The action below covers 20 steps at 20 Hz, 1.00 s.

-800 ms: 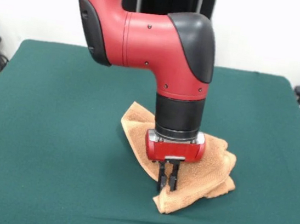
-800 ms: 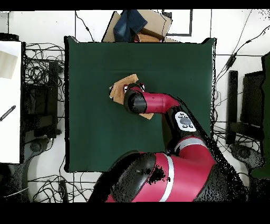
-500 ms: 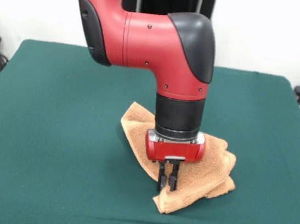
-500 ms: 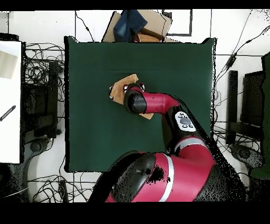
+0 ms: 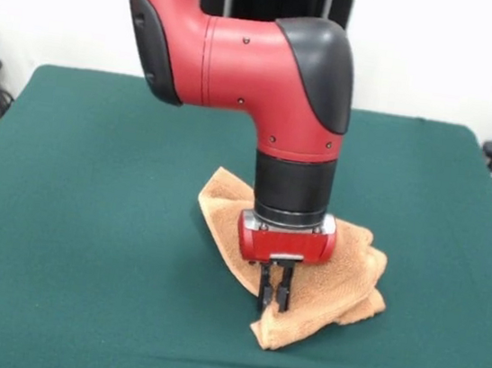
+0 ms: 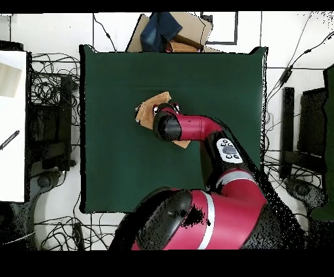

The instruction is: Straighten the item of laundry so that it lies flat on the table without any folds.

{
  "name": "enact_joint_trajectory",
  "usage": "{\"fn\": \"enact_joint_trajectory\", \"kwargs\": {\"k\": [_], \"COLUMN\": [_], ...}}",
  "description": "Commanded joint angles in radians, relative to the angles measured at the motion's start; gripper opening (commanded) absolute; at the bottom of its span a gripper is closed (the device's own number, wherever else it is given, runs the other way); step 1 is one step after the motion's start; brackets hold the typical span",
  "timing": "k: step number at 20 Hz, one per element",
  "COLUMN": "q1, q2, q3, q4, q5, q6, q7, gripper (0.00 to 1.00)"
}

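The peach-tan towel (image 5: 343,274) lies crumpled and folded over itself on the green table (image 5: 87,218), a little right of its middle. My gripper (image 5: 272,304) points down at a slant over the towel's near part, its tips down in the cloth by the front corner. The two fingers stand close together and look shut on a pinch of towel. In the overhead view the towel (image 6: 150,104) shows partly from under the arm's wrist (image 6: 167,125), which hides the gripper. The white label does not show.
The red and black arm (image 5: 270,69) comes down over the towel's back part. Beyond the table's far edge in the overhead view stands a cardboard box with blue cloth (image 6: 171,29). Cables and equipment (image 6: 49,98) lie around the table's sides.
Almost nothing: the arm has edged up by a hair. The towel keeps the same shape and the fingers stay together.
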State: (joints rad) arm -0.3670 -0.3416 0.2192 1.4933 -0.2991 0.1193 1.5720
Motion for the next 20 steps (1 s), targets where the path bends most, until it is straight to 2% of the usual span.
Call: {"fn": "enact_joint_trajectory", "kwargs": {"k": [1,4,7,11,20], "q1": [0.008,0.036,0.047,0.047,-0.023], "q2": [-0.016,-0.046,-0.061,-0.095,-0.152], "q3": [-0.036,-0.083,-0.104,-0.110,-0.071], "q4": [0.029,0.002,0.004,0.045,0.115], "q5": [-0.007,-0.003,0.002,-0.007,-0.022], "q6": [0.190,0.276,0.309,0.308,0.274], "q7": [0.053,0.051,0.077,0.099,0.073], "gripper": [0.00,0.00,0.00,0.00,0.00]}}
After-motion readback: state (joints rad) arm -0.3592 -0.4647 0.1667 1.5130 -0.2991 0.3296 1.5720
